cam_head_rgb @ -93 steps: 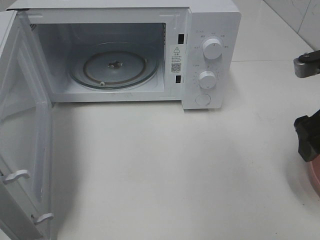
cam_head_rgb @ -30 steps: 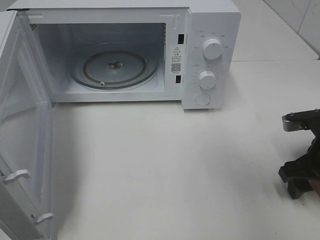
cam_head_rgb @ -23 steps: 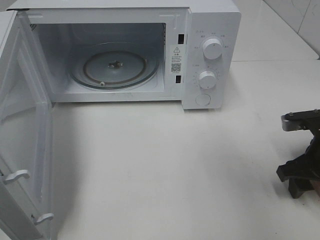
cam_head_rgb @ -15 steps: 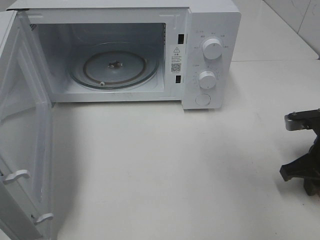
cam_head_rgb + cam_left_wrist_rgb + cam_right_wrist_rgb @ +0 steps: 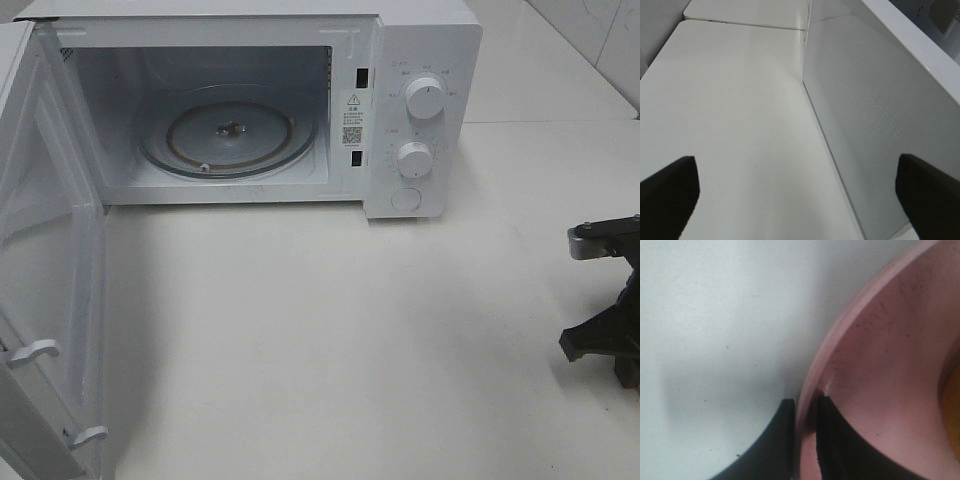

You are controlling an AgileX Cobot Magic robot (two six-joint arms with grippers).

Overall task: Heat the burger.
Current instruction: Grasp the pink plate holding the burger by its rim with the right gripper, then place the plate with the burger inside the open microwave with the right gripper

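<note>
Right wrist view, closest in: the right gripper point(image 5: 805, 402) has its black fingers point(image 5: 782, 440) pinching the rim of the round pink plate point(image 5: 880, 340), one finger outside the lip and one inside. Only an orange-yellow sliver of the burger point(image 5: 954, 410) shows on that plate. Being a soft, loose stack on a smooth dish, the burger would likely slide or topple if tilted, so the stiff rim is the sensible hold, though a one-sided pinch may let the plate sag. The plate rests on the white table point(image 5: 715, 315), well apart from the white microwave oven point(image 5: 420, 40), to its front right. Its door point(image 5: 45, 270) hangs open and its glass turntable point(image 5: 228, 130) is bare. Beside the microwave, the left gripper point(image 5: 800, 190) has its fingers spread wide, holding nothing.
</note>
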